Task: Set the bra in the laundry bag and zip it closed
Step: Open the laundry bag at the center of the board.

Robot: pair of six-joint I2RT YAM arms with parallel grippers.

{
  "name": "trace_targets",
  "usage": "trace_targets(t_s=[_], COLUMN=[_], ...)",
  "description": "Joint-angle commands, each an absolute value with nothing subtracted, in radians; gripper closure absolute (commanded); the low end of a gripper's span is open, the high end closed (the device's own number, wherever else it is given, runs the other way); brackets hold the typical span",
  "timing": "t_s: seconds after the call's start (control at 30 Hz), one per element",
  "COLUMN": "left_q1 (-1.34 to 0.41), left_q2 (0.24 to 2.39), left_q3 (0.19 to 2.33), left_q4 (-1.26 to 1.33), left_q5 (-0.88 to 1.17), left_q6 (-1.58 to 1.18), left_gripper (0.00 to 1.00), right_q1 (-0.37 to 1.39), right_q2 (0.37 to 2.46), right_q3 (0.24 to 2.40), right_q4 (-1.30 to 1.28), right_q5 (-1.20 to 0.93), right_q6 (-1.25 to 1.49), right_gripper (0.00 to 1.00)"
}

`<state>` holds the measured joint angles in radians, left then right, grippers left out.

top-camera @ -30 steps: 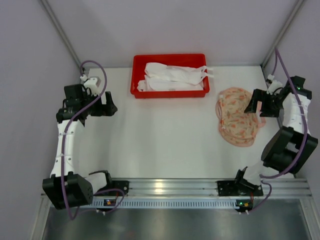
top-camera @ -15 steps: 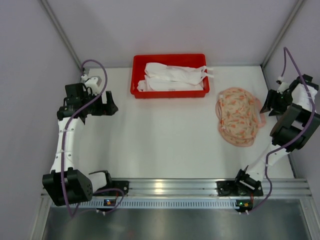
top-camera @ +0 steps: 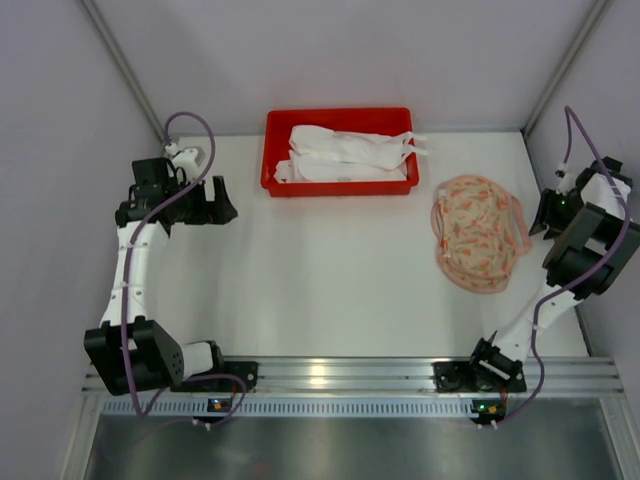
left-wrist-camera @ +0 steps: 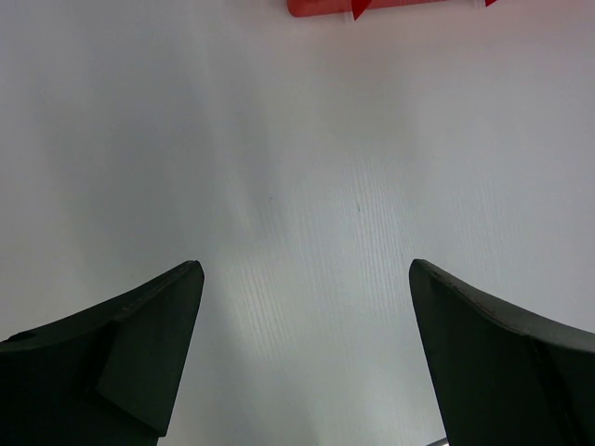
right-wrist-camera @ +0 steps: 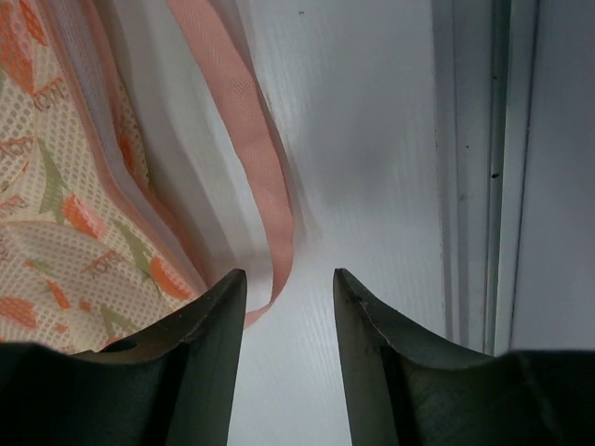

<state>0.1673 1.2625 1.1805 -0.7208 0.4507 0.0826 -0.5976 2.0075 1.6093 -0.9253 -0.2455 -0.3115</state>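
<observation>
The white bra (top-camera: 350, 150) lies in a red tray (top-camera: 340, 114) at the back of the table. The laundry bag (top-camera: 475, 235), orange-patterned mesh, lies flat at the right; in the right wrist view its mesh (right-wrist-camera: 56, 186) fills the left side, with a pink strap loop (right-wrist-camera: 260, 158) beside it. My right gripper (top-camera: 545, 215) hovers at the bag's right edge, jaws narrowed but apart (right-wrist-camera: 290, 274), the strap's end between them, by the left finger. My left gripper (top-camera: 225, 205) is far left, wide open (left-wrist-camera: 307, 269) over bare table.
A corner of the red tray (left-wrist-camera: 372, 6) shows at the top of the left wrist view. The enclosure's right wall and its metal rail (right-wrist-camera: 469, 167) run close beside my right gripper. Grey walls close in the table on the left, right and back.
My right gripper has drawn back from over the bag to its right edge near the wall, and its jaws have narrowed. The left gripper has shifted slightly toward the back.
</observation>
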Motion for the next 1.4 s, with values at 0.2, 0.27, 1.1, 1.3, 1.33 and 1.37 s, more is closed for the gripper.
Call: trace_targets(t_s=[0.2,0.27,1.1,1.3,1.33,1.37], left_q1=[0.166,0.166,0.166,0.166,0.166,0.166], left_q2=[1.308,1.319,1.345,1.373,1.381,1.382], left_q3=[1.29,1.296,1.322,1.345,1.347,1.348], left_q4=[-0.724,-0.723,-0.73,-0.729,-0.729,-0.729], left_q5=[0.502,0.509,0.531,0.551,0.554,0.554], left_q6=[0.074,0.072,0.08,0.06,0.057,0.054], left_gripper=[0.02,0.01,0.01,0.01,0.01,0.02], right_q1=[-0.502,-0.486,-0.469,-0.469,-0.468,-0.468], right_q2=[2.052,2.068,1.968,1.976,1.976,1.988], right_q3=[1.563,1.56,1.391,1.381,1.379,1.381], right_q4=[-0.81,-0.793,-0.652,-0.638,-0.635,-0.644], right_q5=[-0.103,-0.072,0.084,0.087,0.084,0.069], right_q6=[-0.282,-0.284,-0.298,-0.302,-0.304,-0.31], right_gripper=[0.62,0.63,0.49,0.41,0.41,0.42])
